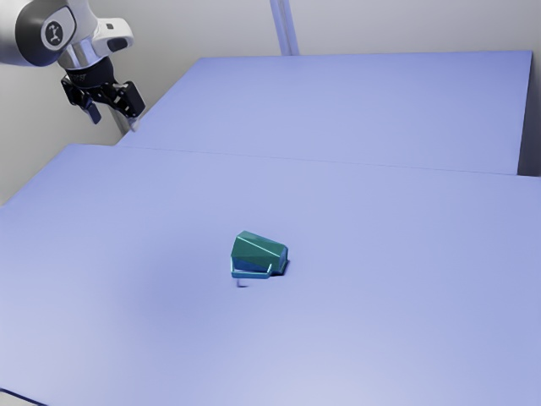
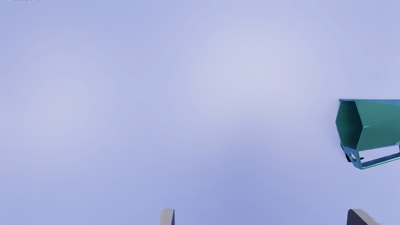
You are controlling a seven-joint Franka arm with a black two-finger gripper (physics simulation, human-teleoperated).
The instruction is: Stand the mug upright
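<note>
A green-blue angular mug (image 1: 259, 252) lies on its side on the table, its handle low at its side toward the near edge in the exterior view. Up at the exterior view's upper left, my gripper (image 1: 113, 118) hangs well apart from the mug. In the wrist view the mug (image 2: 379, 125) shows its dark open mouth and part of its handle; its far end is cut off by the picture's edge. The fingers of my gripper (image 2: 260, 217) stand wide apart with nothing between them.
The mug rests on a wide blue table (image 1: 380, 296). Behind it a second blue surface (image 1: 355, 106) stretches toward the wall, with a seam between the two. A thin dark line (image 1: 23, 396) crosses the near left corner.
</note>
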